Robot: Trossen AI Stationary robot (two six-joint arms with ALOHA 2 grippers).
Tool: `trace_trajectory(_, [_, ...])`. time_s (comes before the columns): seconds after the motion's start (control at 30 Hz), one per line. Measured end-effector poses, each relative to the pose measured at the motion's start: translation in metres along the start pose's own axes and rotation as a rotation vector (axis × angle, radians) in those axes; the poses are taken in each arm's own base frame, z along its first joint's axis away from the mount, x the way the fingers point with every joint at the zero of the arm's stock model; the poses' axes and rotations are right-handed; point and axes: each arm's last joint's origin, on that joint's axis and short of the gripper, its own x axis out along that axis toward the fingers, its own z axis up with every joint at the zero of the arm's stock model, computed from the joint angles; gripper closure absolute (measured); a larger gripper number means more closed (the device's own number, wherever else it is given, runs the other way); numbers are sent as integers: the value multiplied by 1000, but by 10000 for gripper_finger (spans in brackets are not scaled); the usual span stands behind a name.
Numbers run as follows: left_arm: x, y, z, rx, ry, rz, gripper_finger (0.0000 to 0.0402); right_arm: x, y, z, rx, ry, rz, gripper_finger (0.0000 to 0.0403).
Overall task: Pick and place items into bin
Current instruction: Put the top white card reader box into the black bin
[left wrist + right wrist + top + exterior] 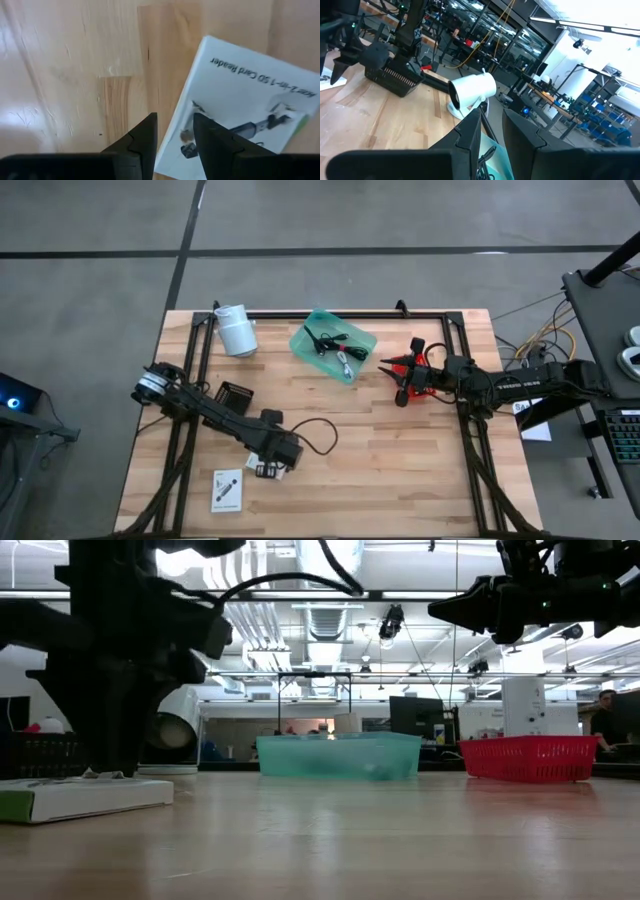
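A white packet (227,490) printed "SD Card Reader" (250,100) lies flat on the wood near the table's near edge. My left gripper (268,470) points down beside its right edge. The fingers are open a little (175,135), one over the packet's edge and one over bare wood. The teal bin (300,340) sits toward the far edge (340,755) and holds black coiled cables (335,350). My right gripper (398,375) hovers high, right of the bin, and is open (492,135).
A white cylinder (237,330) lies left of the bin. A black slotted basket (233,395) sits by the left arm. A red basket (530,758) stands under my right gripper. Bare wood stretches between the packet and the bin.
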Motion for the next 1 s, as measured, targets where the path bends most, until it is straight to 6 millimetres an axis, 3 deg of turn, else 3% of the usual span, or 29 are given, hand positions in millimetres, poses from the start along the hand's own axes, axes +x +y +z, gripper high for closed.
trace_trajectory(1.0, [28,6,-7,-31,-19,-107,304,0,0,0,0,0,0,335])
